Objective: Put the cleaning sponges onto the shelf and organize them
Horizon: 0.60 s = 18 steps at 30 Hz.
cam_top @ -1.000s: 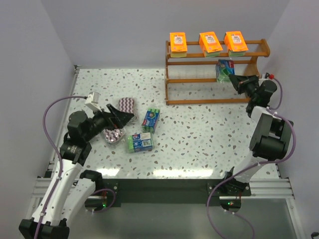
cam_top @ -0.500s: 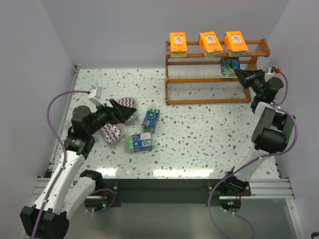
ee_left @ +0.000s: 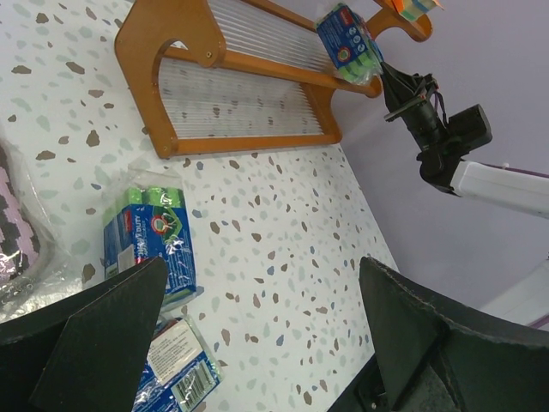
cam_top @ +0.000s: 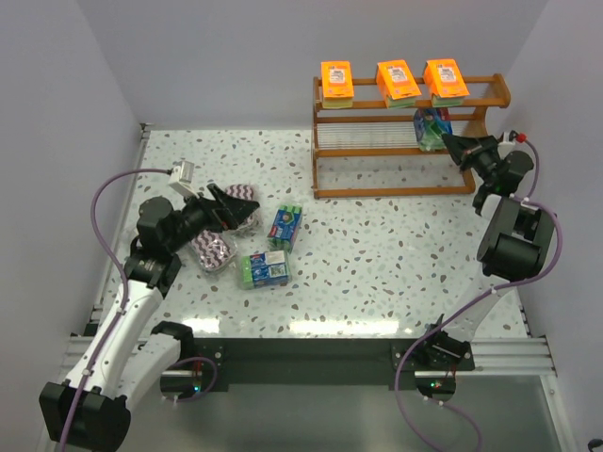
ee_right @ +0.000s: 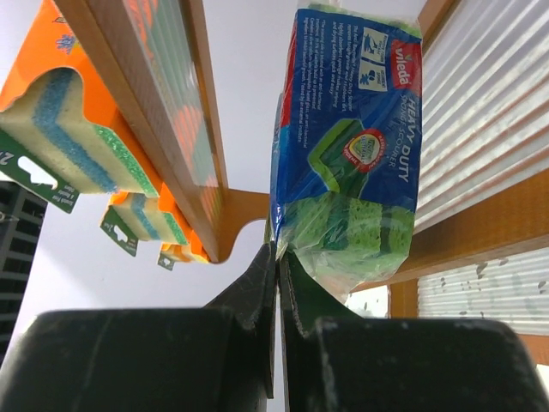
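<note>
Blue-green sponge pack [ee_right: 347, 163] tilted at right end of shelf [cam_top: 391, 192] middle tier, wrapper corner pinched by closed right end effector [ee_right: 279, 257] just below. Left end effector [ee_left: 266, 339] wide, above table [cam_top: 377, 254].

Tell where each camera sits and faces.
Top external: high behind the left arm and right arm, both shown, looking down on table and shelf.
Left wrist: looks across the table toward the shelf; open left end effector below.
Right wrist: beside the shelf, facing level along it; shut right end effector pinches a blue-green pack.
All three share that pack.
</note>
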Each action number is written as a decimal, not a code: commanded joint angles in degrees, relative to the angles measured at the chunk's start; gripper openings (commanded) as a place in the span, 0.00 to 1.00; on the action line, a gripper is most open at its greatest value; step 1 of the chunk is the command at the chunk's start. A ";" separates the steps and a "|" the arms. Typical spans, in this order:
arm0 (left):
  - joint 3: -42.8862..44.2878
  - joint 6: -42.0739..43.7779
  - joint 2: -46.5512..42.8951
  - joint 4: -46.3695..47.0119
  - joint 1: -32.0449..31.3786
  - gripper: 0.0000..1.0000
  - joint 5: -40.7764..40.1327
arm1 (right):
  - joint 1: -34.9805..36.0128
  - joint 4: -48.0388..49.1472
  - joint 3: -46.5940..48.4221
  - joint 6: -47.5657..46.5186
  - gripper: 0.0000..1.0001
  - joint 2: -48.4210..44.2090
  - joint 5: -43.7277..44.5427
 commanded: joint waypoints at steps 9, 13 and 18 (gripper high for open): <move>-0.11 -0.50 -0.38 3.48 -0.20 1.00 0.92 | -0.07 4.17 1.32 -0.16 0.05 0.21 -0.11; -0.20 -0.68 -0.47 3.40 -0.12 1.00 0.74 | -0.16 3.55 1.50 -0.43 0.12 0.38 0.06; -0.47 -0.94 -1.17 3.13 -0.12 1.00 0.57 | -0.16 3.11 1.06 -0.87 0.27 0.03 0.06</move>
